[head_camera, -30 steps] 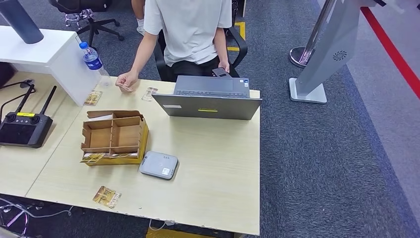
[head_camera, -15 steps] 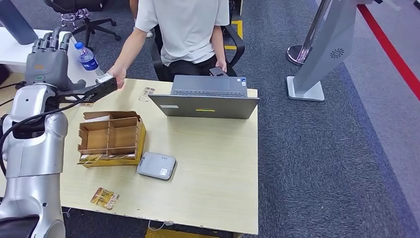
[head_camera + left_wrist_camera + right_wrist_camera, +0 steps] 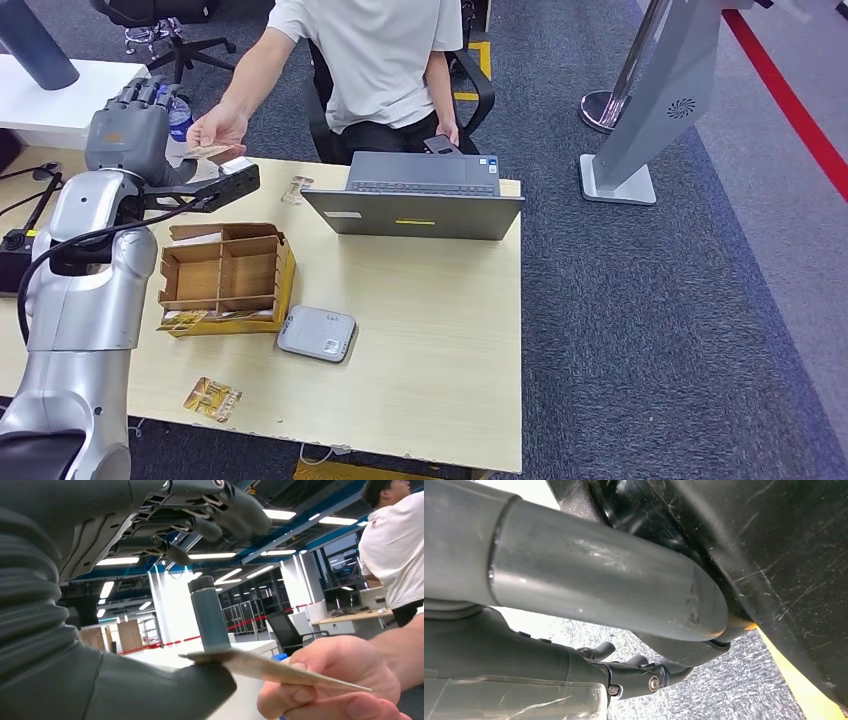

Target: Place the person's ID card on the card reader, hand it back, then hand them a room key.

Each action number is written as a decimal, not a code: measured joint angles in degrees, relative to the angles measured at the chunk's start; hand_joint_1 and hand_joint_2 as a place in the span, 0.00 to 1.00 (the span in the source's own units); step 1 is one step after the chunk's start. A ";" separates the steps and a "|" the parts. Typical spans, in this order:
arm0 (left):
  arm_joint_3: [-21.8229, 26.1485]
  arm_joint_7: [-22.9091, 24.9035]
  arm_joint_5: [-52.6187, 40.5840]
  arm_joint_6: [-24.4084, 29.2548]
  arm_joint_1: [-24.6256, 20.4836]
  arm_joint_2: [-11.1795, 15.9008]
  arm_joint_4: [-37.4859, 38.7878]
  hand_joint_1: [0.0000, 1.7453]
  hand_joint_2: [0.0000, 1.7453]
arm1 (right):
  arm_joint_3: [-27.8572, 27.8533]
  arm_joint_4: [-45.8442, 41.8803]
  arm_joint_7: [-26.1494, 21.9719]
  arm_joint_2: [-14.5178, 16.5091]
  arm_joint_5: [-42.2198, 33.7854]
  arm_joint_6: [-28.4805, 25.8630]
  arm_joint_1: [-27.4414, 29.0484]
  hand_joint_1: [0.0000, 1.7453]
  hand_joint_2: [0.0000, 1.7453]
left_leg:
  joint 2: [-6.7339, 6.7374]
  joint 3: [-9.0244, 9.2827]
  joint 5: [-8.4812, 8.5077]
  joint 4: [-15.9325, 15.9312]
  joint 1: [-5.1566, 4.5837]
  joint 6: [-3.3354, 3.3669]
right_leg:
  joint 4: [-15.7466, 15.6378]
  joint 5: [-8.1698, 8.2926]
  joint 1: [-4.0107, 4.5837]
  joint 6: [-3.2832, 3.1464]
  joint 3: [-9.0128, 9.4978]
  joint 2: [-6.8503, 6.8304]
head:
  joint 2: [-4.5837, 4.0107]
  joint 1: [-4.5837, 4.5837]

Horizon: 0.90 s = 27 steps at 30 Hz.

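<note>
Your left hand (image 3: 135, 125) is raised past the far left corner of the desk (image 3: 440, 340), fingers spread and grasping nothing. The ID card (image 3: 270, 670) is pinched in the person's hand (image 3: 218, 130), its edge touching your thumb. The card reader (image 3: 318, 334) lies beside the cardboard organizer (image 3: 225, 280). Your right hand (image 3: 634, 672) hangs down with fingers loosely curled around nothing.

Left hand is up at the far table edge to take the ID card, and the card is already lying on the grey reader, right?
Not quite. The card is not on the reader: the person's hand holds it out, its edge against the left hand's thumb, as the head and left wrist views show.
</note>
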 joint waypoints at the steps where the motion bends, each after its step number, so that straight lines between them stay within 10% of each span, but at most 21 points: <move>1: 0.00 -0.13 0.32 0.15 0.11 -0.01 -0.01 1.00 1.00 | 0.06 0.00 0.02 0.00 0.00 -0.03 0.00 0.00 0.00 | 0.00 0.00 0.00 0.00 0.00 0.00 | 0.00 0.00 0.00 0.00 0.00 0.00 | 0.00 0.00; 18: -1.52 -1.82 4.39 0.06 0.93 -0.39 -1.32 1.00 1.00 | 0.50 0.05 -0.03 -0.11 0.00 -0.27 -0.01 0.00 0.00 | 0.00 0.00 0.00 0.00 0.00 0.00 | 0.00 0.00 0.00 0.00 0.00 0.00 | 0.00 0.01; 27: -9.55 -4.27 7.05 2.05 10.03 -1.43 -11.12 1.00 1.00 | 0.49 0.27 0.04 -0.11 -0.32 -1.18 0.03 0.00 0.00 | -0.02 0.01 -0.09 0.00 -0.04 0.07 | -0.03 -0.06 -0.04 0.04 0.03 -0.02 | 0.00 0.01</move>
